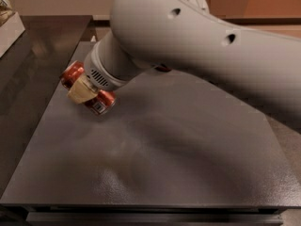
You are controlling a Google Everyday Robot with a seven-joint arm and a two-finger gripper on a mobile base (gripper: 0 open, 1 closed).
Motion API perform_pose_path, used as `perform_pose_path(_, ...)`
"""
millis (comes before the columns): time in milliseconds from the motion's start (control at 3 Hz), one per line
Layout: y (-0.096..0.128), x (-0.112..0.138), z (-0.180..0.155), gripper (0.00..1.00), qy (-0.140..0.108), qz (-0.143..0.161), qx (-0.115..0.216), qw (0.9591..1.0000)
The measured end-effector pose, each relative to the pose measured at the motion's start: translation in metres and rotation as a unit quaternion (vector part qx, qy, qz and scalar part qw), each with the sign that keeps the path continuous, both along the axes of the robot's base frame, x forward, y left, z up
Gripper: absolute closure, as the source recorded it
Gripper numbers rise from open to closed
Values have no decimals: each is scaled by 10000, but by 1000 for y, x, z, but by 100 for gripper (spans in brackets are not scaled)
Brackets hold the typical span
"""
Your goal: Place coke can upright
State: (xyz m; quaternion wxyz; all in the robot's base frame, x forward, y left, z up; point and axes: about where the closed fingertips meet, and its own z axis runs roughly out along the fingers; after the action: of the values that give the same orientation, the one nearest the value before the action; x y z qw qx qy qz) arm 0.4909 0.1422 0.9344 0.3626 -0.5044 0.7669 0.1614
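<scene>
The coke can (99,102) is red with silver ends and lies tilted, nearly on its side, in the camera view at the left. My gripper (83,89) is shut on the coke can around its middle, one cream fingertip (81,89) across its front. The can hangs just above the grey table top (164,154), near its left edge. My big grey arm comes down from the upper right and hides the far part of the table.
A small red thing (162,68), barely showing under my arm, sits at the back of the table. A dark surface (28,69) lies to the left of the table, with a pale box (9,25) at the far left edge.
</scene>
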Motion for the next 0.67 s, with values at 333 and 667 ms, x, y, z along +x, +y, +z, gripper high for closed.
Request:
perform_pose_path(333,-14,2,-4,100,-199,-42,594,9980)
perform_pose_path(667,-28,1,-5,100,-386,-180,1075,9933)
